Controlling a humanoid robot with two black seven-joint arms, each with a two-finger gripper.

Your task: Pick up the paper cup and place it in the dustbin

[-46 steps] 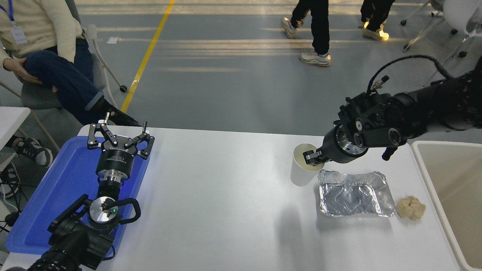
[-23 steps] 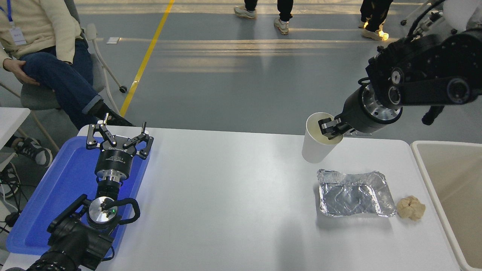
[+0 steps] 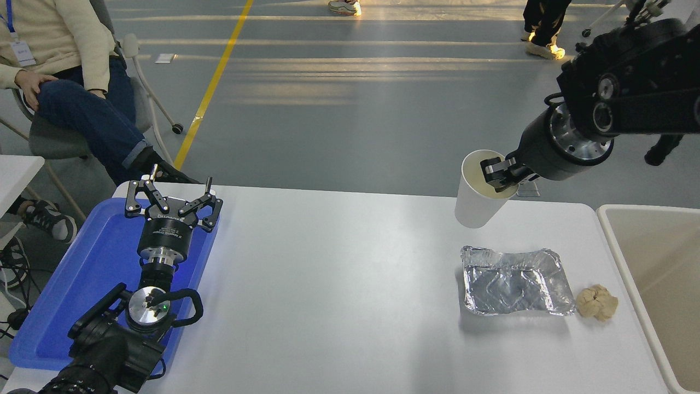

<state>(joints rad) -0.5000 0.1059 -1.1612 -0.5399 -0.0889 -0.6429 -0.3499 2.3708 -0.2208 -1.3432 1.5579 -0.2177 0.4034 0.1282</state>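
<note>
I have the paper cup [image 3: 480, 189] clamped by its rim in the right gripper [image 3: 500, 174] — one jaw inside the cream interior, the other outside the wall — because a thin rolled rim is the firmest thing to pinch on a cup this light. It hangs tilted in the upper right of the frame, clear of the table [image 3: 339, 284], high enough to pass over the foil tray [image 3: 514, 282] and the tan paper ball [image 3: 597, 302] lying below it. The dustbin [image 3: 651, 257] sits at the right edge, open side up, so I judge a sideways carry to the right comes next. The left gripper [image 3: 174, 203] rests parked over the blue tray [image 3: 76, 279] at lower left, jaws spread apart, holding nothing.
</note>
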